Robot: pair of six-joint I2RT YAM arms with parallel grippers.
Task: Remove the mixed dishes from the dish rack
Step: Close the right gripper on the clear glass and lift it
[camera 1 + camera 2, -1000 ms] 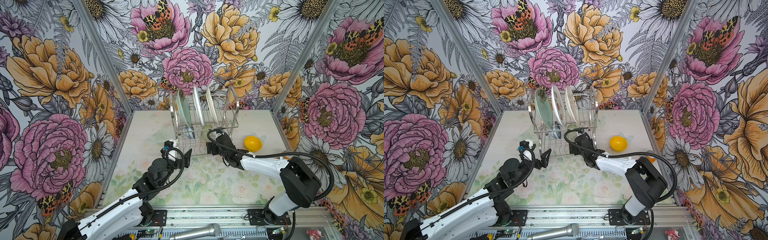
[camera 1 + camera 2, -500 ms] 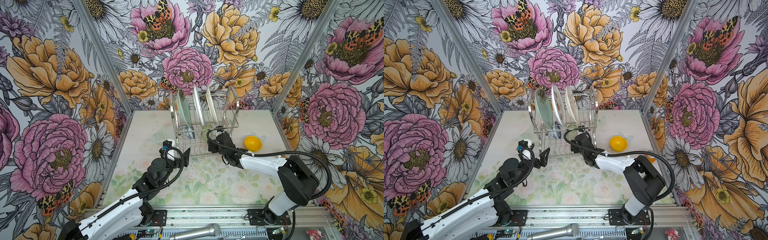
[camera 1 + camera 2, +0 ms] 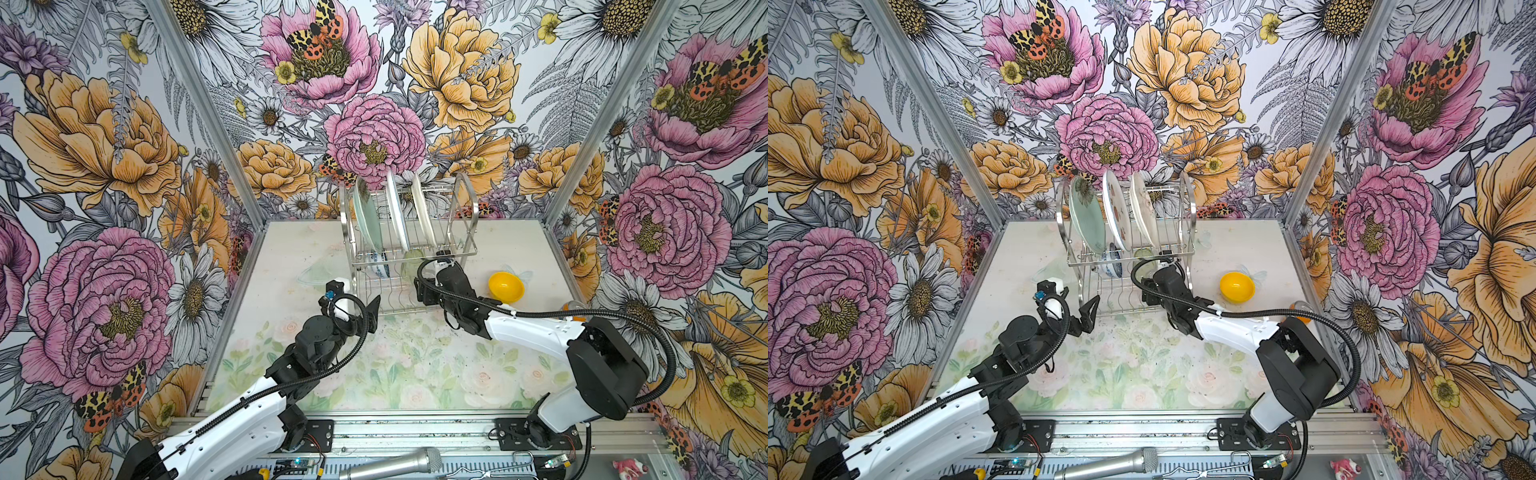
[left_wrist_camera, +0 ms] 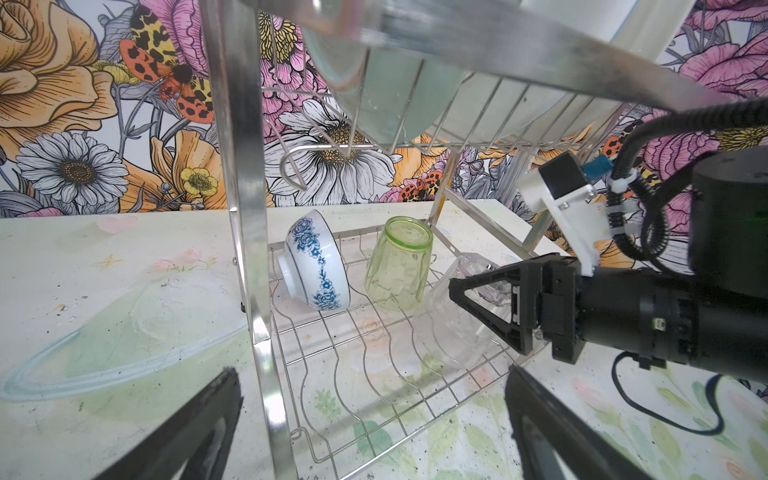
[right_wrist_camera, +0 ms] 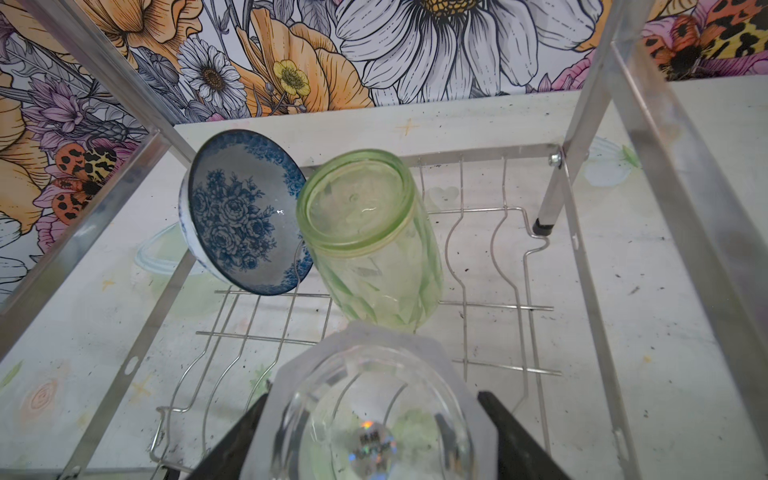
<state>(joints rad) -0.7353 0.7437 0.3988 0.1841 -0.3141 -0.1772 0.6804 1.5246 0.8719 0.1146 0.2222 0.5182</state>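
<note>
Right wrist view gives what the top views do not: the right pincer [image 5: 372, 397] grasps the clear glass [image 5: 374, 440], its black fingers [image 5: 232, 440] set against either side of the faceted base, on the bottom shelf of the dish rack [image 5: 665, 166]. Just beyond the pincer stand the green tumbler [image 5: 370, 237] and the blue-and-white bowl [image 5: 241, 216]. A top view alone shows three plates [image 3: 397, 216] upright above it. The left pincer [image 4: 372, 374] hangs spread wide and empty.

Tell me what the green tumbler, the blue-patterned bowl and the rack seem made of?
Green tumbler: probably glass or clear plastic; translucent, glossy, the wires show through. Blue-patterned bowl: likely glazed ceramic; opaque white, shiny glint. Rack: polished metal, probably steel; mirror-like reflections.
</note>
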